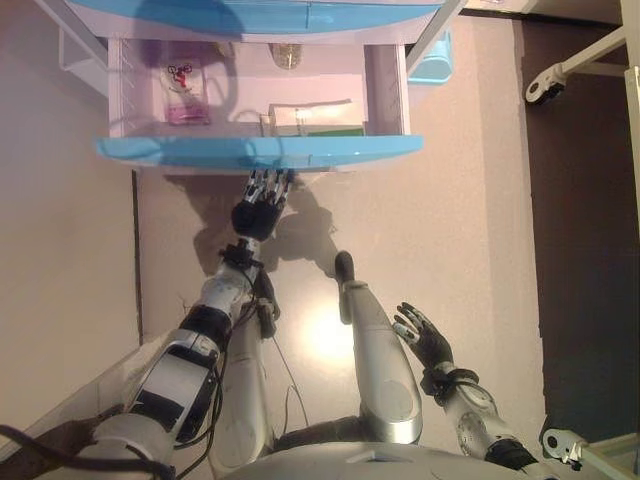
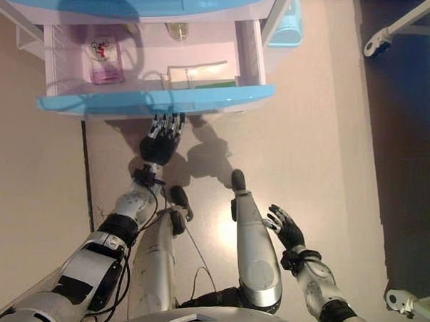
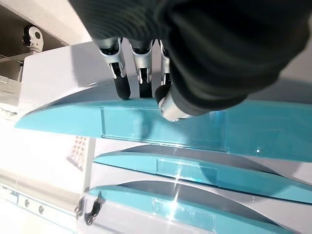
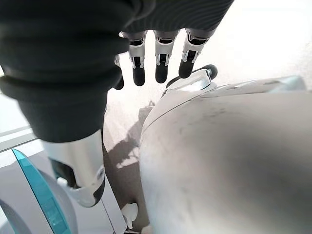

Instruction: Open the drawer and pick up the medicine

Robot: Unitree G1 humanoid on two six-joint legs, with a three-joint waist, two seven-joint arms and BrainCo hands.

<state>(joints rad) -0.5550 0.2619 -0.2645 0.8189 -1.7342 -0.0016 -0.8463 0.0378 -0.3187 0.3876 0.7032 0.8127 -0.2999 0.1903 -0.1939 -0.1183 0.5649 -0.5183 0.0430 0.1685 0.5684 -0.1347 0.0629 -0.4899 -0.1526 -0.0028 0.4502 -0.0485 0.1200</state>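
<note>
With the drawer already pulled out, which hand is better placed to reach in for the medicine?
Left. The left hand sits right at the open drawer's blue front, fingers at its lower edge, with the medicine box just beyond. The right hand hangs low beside the robot, open, far from the drawer.

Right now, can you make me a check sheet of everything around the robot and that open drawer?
Surface: pale floor under the cabinet; no table seen.
Job's things: a lower drawer with a blue front is pulled open. Inside lie a white and green box, likely the medicine, a flat pink and clear packet, and a small round thing at the back that is too small to tell.
Clutter: nothing seen.
Hands: left robot hand is at the drawer's blue front, fingers gripping its edge. Right robot hand hangs low, open and empty.
Cables: dark cables along the left arm.
Surroundings: more blue-fronted drawers shut above; a wheeled frame to the right.
</note>
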